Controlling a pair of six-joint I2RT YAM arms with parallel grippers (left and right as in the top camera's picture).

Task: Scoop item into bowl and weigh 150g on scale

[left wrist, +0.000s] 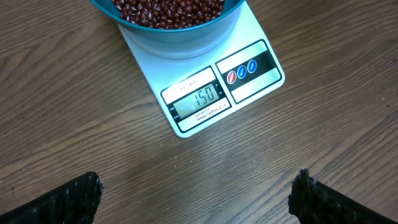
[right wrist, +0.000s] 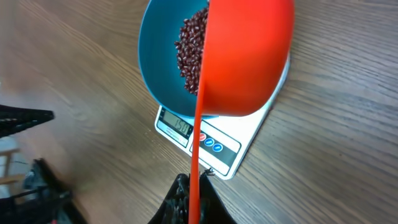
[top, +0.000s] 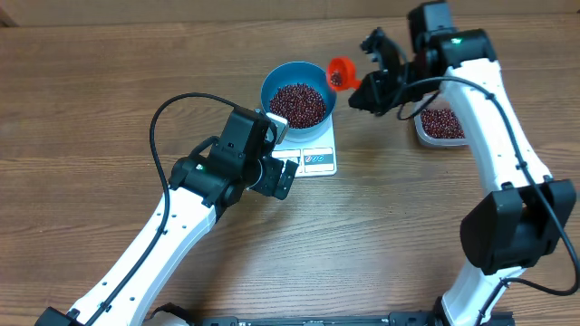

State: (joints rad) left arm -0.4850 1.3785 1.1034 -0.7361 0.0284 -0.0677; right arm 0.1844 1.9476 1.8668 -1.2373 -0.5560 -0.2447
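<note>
Closest to the right wrist camera is the orange scoop (right wrist: 245,56), which fills the upper middle of that frame. Its thin handle runs down to the right gripper (right wrist: 191,202), whose jaws are closed on it at the bottom edge. In the overhead view the scoop hangs just beside the upper right rim of the blue bowl (top: 269,91). A few beans remain inside it.

The bowl stands on the white scale (left wrist: 155,71), near the center of the table, and holds a heap of dark red beans (top: 299,104). The display (left wrist: 198,99) reads 150.

At the bottom corners of the left wrist frame, the left gripper (left wrist: 196,196) stands wide open and empty, near the scale but apart from it.

I judge that the weighing step has reached its target. The next move calls for drawing the scoop away level, so that no bean falls in, and without touching bowl or scale.
</note>
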